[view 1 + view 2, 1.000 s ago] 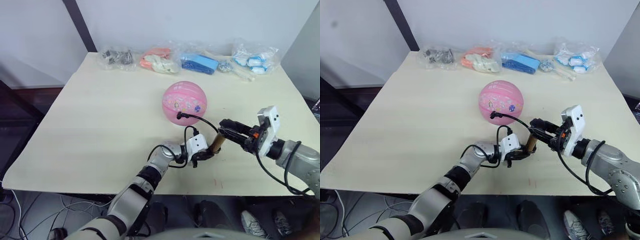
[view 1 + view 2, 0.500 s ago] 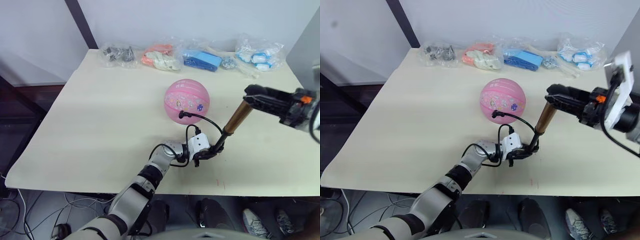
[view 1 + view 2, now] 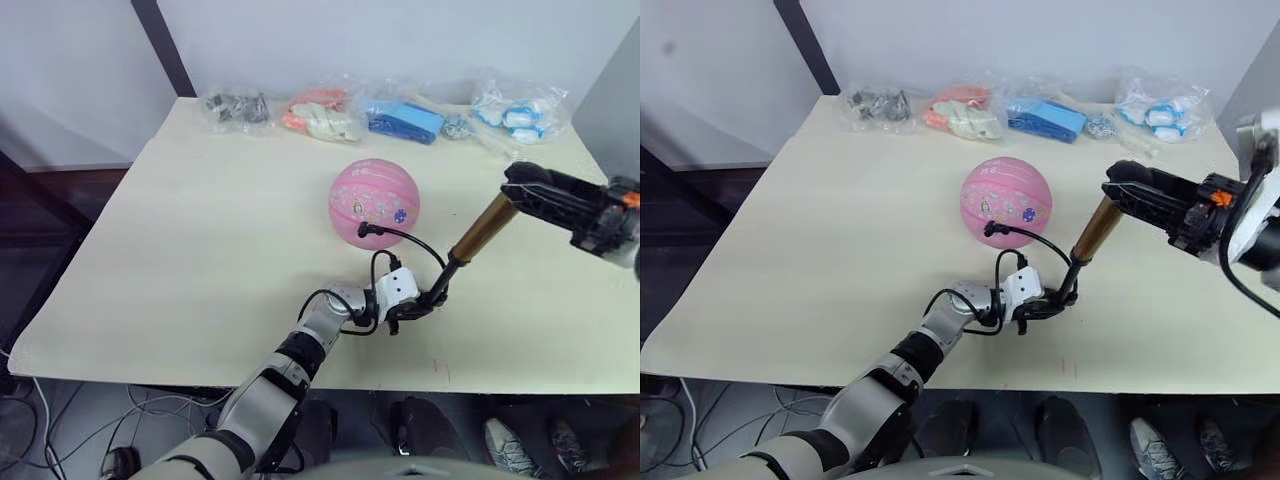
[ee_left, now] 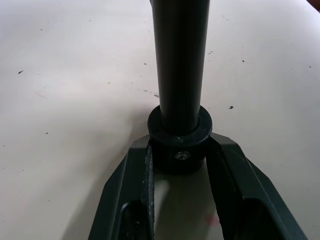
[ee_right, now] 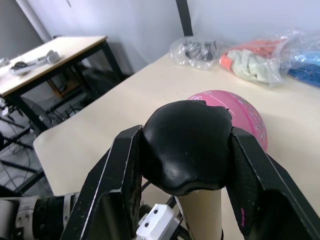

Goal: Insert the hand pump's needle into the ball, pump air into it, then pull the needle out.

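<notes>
No legible text, labels or numbers anywhere.

A pale wooden table (image 3: 200, 230) carries a row of clear plastic bags along its far edge: one of dark metal parts (image 3: 235, 107), one of orange and cream items (image 3: 318, 113), one of blue items (image 3: 405, 120), and one of blue-and-white items (image 3: 517, 105). Beyond that edge stands a white wall (image 3: 400, 40) with a dark post (image 3: 167, 48) leaning against it. The right wrist view shows a second table (image 5: 47, 60) off to the side with small objects on it.

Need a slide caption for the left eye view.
Both grippers, left and right, hold the brass-gold hand pump, hose running to the pink rubber ball.
</notes>
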{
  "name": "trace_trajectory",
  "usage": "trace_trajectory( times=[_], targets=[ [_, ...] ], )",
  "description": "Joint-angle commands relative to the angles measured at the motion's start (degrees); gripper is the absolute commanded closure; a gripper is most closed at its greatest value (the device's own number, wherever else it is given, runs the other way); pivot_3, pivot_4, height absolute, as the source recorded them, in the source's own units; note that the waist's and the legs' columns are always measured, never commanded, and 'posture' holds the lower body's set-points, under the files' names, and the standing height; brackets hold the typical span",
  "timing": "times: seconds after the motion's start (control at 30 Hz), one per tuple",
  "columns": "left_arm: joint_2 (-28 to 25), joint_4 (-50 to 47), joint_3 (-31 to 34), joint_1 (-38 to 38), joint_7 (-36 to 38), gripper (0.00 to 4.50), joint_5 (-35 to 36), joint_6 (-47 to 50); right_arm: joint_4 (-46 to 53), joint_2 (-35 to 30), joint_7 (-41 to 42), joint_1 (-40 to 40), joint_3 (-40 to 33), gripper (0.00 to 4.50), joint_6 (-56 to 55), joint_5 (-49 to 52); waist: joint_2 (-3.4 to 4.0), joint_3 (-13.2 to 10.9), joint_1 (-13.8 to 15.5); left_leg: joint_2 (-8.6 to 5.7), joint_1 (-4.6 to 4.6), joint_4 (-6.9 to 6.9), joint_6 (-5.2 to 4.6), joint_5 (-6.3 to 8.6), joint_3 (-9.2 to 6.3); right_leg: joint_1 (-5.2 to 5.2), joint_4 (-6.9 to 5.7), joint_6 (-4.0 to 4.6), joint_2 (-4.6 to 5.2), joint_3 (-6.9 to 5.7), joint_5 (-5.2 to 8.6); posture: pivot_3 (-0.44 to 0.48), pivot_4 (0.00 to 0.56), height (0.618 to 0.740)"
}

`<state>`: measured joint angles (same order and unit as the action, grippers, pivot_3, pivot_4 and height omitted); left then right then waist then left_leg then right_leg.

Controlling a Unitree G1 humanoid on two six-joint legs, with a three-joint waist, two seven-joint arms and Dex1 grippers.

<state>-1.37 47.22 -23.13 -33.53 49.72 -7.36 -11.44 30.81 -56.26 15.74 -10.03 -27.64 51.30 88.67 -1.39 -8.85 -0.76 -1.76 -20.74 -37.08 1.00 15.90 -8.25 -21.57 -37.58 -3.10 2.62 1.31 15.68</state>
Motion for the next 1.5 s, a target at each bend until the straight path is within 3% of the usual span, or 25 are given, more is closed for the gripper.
trace_trajectory(
  times=[0.03, 0.37, 0.6, 0.73, 0.87, 1.0, 1.27, 1.5],
  targets=[
    [-2.0, 3.5, -2.0, 2.7, 1.0, 3.48, -2.8, 2.9, 0.9, 3.1, -0.8, 4.4, 6.9, 2.78, 0.1, -8.2, -0.16, 0.1, 0.0, 0.04, 0.02, -0.02, 0.0, 0.0, -0.01, 0.01, -0.01, 0.0, -0.09, -0.01, 0.0, 0.0, 0.15, 0.74],
    [-2.2, 2.7, -2.0, 3.3, 1.2, 3.48, -2.8, 3.2, -4.3, 11.8, 5.7, 12.5, 24.6, 2.78, -6.3, -31.4, -0.43, 0.9, -0.2, 0.13, 0.13, 0.01, 0.01, 0.01, -0.04, 0.03, -0.02, 0.02, -0.28, 0.06, 0.01, 0.0, 0.15, 0.74],
    [-2.7, 2.0, -2.0, 3.6, 1.5, 3.48, -2.9, 3.5, -6.4, 16.3, 7.3, 14.3, 26.6, 2.78, -8.1, -37.9, -0.48, 1.3, -0.2, 0.17, 0.18, 0.05, 0.02, 0.01, -0.05, 0.04, -0.02, 0.03, -0.33, 0.09, 0.02, 0.0, 0.15, 0.74],
    [-2.7, 2.1, -2.1, 3.4, 1.6, 3.48, -2.9, 3.4, -2.6, 14.3, 7.0, 11.3, 18.8, 2.78, -6.6, -32.7, -0.36, 1.2, -0.2, 0.27, 0.17, 0.05, 0.02, 0.01, -0.06, 0.03, -0.03, 0.05, -0.42, 0.08, 0.02, 0.0, 0.15, 0.74],
    [-2.5, 2.7, -2.2, 3.2, 1.6, 3.48, -3.0, 3.1, 0.2, 9.4, 4.9, 4.4, 7.7, 2.78, -3.6, -20.8, 0.22, 0.5, 0.0, 0.17, 0.04, 0.0, 0.02, 0.01, -0.03, -0.03, -0.01, 0.07, -0.34, 0.12, 0.02, 0.0, 0.15, 0.74],
    [-2.3, 3.3, -2.3, 3.0, 1.6, 3.48, -3.0, 2.9, 0.2, 4.1, 2.0, -0.4, 1.7, 2.78, -0.6, -10.4, 0.52, 0.2, 0.1, 0.04, -0.08, 0.01, 0.02, 0.01, -0.02, -0.1, -0.03, 0.11, -0.16, 0.09, 0.0, 0.0, 0.15, 0.74],
    [-2.3, 3.7, -2.2, 2.8, 1.9, 3.48, -3.1, 2.6, -3.3, -5.8, -4.8, -7.9, -4.1, 2.78, 1.2, 6.8, 0.34, -0.1, 0.0, -0.01, -0.18, -0.01, 0.0, 0.01, 0.01, -0.12, 0.03, 0.28, 0.02, 0.05, -0.11, 0.0, 0.15, 0.74],
    [-2.3, 3.0, -2.4, 3.3, 2.1, 3.48, -3.0, 2.7, -5.5, -9.3, -7.5, -12.6, -4.2, 2.78, -0.2, 12.6, 0.43, -0.3, 0.0, 0.0, -0.33, -0.02, 0.0, 0.01, 0.01, -0.24, 0.01, 0.28, 0.03, 0.05, -0.12, 0.0, 0.15, 0.74]
  ],
)
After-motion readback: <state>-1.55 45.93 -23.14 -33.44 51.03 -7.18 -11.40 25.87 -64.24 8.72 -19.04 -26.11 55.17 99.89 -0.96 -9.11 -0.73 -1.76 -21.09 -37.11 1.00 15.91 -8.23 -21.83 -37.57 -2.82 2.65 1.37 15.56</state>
